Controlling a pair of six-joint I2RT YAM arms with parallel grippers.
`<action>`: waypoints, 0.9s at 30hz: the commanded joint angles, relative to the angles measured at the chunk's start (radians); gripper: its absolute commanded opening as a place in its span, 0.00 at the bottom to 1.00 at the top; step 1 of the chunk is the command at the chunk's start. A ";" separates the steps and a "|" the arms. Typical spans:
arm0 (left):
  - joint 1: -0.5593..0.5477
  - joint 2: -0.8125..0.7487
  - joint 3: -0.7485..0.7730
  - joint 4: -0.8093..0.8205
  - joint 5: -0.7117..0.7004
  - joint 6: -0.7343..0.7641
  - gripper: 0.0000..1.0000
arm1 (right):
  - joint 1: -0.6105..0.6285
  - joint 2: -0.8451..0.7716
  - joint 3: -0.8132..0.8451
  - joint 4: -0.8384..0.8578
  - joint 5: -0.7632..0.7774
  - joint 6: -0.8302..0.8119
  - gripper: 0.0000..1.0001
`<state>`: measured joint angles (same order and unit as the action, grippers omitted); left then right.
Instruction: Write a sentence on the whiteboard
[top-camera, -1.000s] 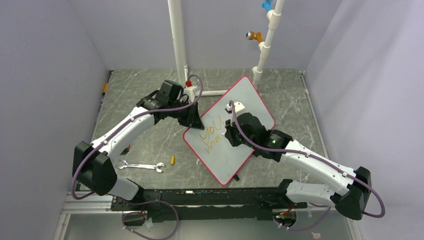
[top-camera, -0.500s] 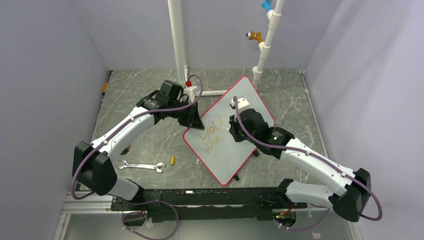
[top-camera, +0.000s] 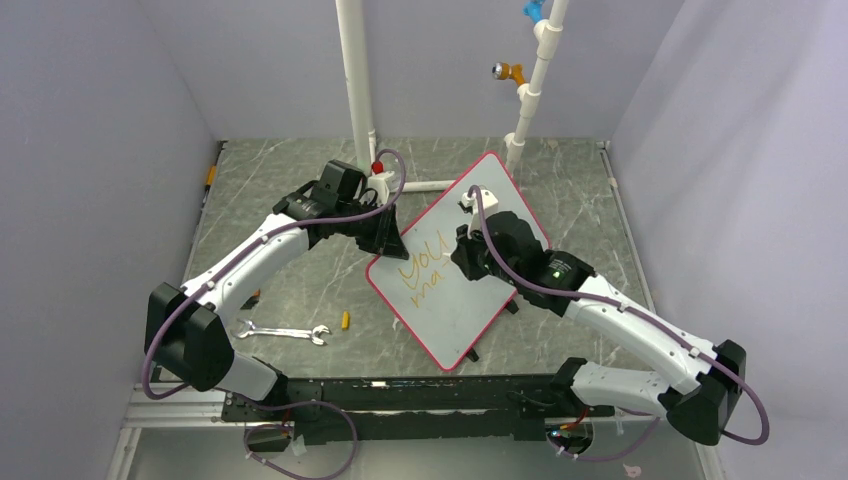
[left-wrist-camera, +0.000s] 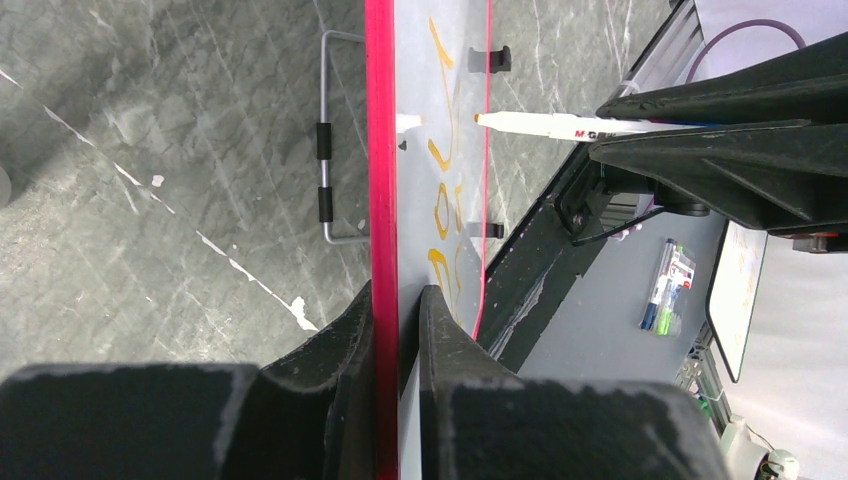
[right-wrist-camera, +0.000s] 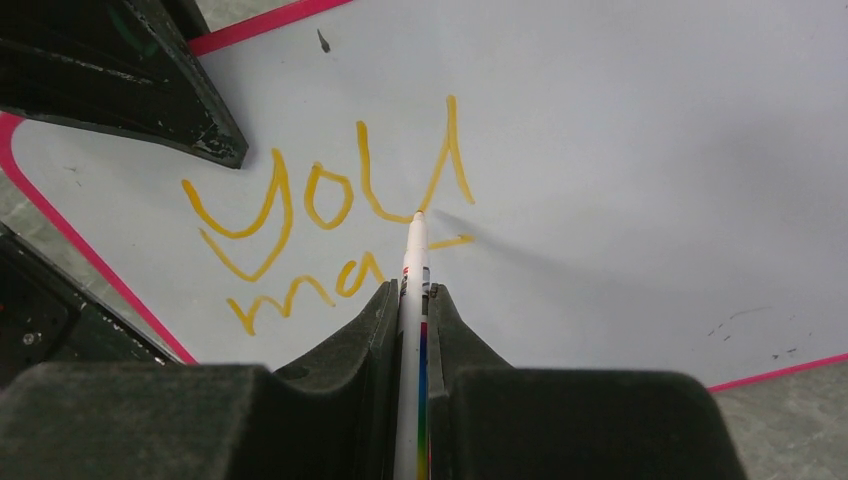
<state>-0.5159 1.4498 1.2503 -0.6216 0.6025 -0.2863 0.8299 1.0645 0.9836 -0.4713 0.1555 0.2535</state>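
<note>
The sentence (right-wrist-camera: 380, 210) reads "you ma", orange. The left hand (left-wrist-camera: 397, 300) clamps the whiteboard (top-camera: 455, 310) at its 9 o'clock rim. The right hand (right-wrist-camera: 413, 292) grips a marker (right-wrist-camera: 414, 245), hidden from above.

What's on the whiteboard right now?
Orange writing on the whiteboard reads "you" and "ma", plus a short dash. The marker in the right gripper covers whatever lies beneath it.

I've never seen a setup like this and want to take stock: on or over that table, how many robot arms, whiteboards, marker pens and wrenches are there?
Robot arms: 2, the left arm and the right arm
Whiteboard: 1
Marker pen: 1
Wrench: 1
Total: 5
</note>
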 joint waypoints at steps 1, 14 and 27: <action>0.017 -0.040 0.028 0.034 -0.156 0.104 0.00 | -0.001 0.028 0.035 0.043 0.006 -0.004 0.00; 0.016 -0.043 0.028 0.032 -0.158 0.105 0.00 | -0.001 0.022 -0.048 0.035 0.005 0.018 0.00; 0.016 -0.046 0.028 0.031 -0.161 0.105 0.00 | -0.001 -0.029 -0.128 -0.010 -0.003 0.046 0.00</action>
<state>-0.5148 1.4498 1.2503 -0.6285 0.5957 -0.2829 0.8299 1.0439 0.8860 -0.4480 0.1551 0.2817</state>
